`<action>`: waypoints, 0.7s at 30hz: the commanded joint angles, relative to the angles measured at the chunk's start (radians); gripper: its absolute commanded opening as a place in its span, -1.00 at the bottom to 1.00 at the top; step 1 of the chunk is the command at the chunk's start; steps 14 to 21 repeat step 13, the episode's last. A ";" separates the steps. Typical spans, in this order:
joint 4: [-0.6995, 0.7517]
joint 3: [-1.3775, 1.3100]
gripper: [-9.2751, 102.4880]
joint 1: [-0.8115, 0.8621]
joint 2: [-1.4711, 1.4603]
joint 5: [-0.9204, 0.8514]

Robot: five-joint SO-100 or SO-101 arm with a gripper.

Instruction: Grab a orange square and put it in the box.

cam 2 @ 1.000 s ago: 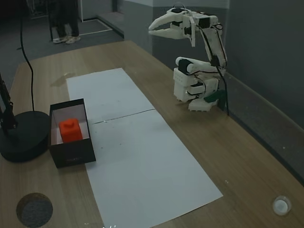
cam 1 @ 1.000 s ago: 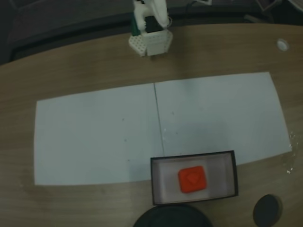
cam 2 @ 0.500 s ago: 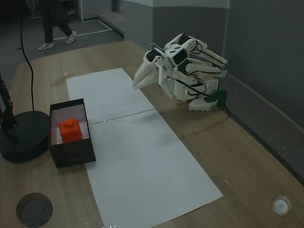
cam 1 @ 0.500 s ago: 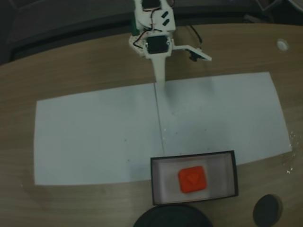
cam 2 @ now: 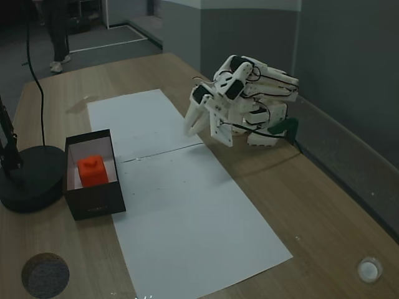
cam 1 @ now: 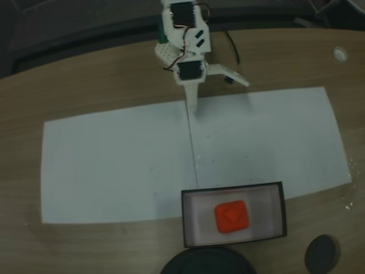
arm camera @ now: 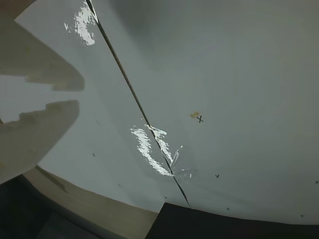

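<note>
Fixed view: orange square (cam 1: 231, 216) sits in box (cam 1: 279, 212), lower right, so placing looks done. Tool (cam 2: 190, 128) upper centre, jaws slightly apart, empty, prob parking.

White arm folded low over its base, wrist pitched downward; gripper (cam 2: 192, 128) points at the table, jaws slightly parted, holding nothing.

A lab or office — long wooden table (cam 2: 324, 205), grey partition wall (cam 2: 349, 68), carpeted floor (cam 2: 37, 59).
</note>
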 commanded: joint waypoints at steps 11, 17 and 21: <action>0.133 -0.075 -0.84 0.002 0.015 0.005; 0.133 -0.075 -0.84 -0.002 0.015 0.005; 0.133 -0.075 -0.84 -0.002 0.015 0.005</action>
